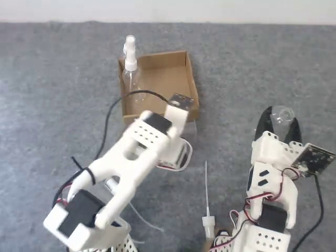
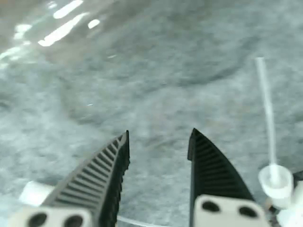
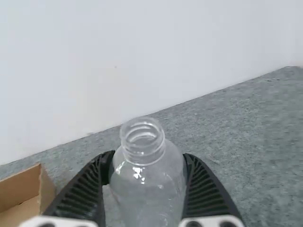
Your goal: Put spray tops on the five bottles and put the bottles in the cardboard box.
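Note:
My right gripper is shut on a clear open-necked bottle, held upright at the right of the table; from above the bottle shows between the black fingers. My left gripper hangs open over bare carpet with nothing between its fingers. A loose spray top with a long dip tube lies beside it, and from above this spray top sits between the two arms. The cardboard box stands at the back. In its left corner a bottle with a white spray top stands upright.
A glossy clear surface, perhaps another bottle, lies ahead of the left gripper. A small white part and a thin tube lie under the left arm. A black cable loops beside the box. Grey carpet covers the table.

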Controlling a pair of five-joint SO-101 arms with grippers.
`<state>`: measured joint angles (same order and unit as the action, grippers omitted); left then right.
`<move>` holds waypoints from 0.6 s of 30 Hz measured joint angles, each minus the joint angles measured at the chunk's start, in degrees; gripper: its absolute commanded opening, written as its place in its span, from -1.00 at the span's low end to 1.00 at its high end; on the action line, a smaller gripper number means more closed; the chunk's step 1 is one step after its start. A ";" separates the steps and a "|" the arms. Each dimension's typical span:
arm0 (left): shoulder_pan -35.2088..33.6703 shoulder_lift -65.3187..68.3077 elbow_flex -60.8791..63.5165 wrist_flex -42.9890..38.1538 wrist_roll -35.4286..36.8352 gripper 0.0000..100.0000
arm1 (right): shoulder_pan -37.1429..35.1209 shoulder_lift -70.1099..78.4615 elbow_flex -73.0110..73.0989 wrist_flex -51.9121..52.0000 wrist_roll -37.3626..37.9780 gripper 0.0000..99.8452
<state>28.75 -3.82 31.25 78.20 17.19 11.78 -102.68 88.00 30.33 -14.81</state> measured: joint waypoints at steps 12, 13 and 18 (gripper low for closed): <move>7.65 0.00 0.70 -7.56 6.68 -0.61 | 5.54 0.00 0.00 -2.02 -0.35 -0.97; 7.82 0.00 1.32 -8.44 7.12 -0.61 | 5.54 0.00 0.00 -2.02 -0.35 -0.97; 9.85 0.00 2.11 -10.99 7.65 -0.61 | 5.54 0.00 0.00 -2.02 -0.35 -0.97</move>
<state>38.59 -3.82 33.36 67.21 24.84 17.32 -102.68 88.00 28.31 -15.16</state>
